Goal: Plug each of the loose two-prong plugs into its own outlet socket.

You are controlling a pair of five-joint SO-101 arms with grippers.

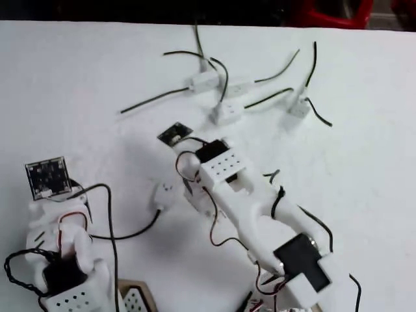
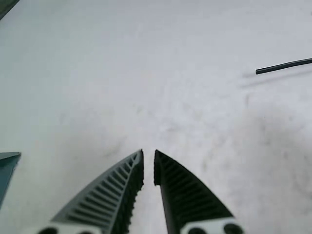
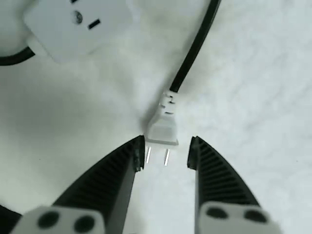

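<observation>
Nearest to us, the right tool point(image 3: 165, 146) stands apart, its two fingers on either side of the prongs point(image 3: 148, 155) of a white plug point(image 3: 162, 127) that lies flat on the desk point(image 3: 258, 73). That is our first worry: the fingers flank the thin metal, not the plug body. If they close here, we judge they would squeeze the prongs, bending them or shooting the plug out sideways. The prongs also point towards the tool, so the plug has to be turned round before it can enter anything. Its black cord point(image 3: 195, 48) looks stiff and could twist the plug in a light hold.

Beside the plug lies a white socket point(image 3: 73, 22), loose on the desk. We expect it to slide away under any push unless something steadies it.

The left tool point(image 2: 148, 162) could do that, but it hangs over bare desk well apart from the socket, its fingers almost together with nothing between them.

At the far side, several more white pieces point(image 1: 227, 112) lie close together with their thin dark leads point(image 1: 153, 99) crossing. We cannot tell plug from socket there. Lifting one may drag its neighbours along.
</observation>
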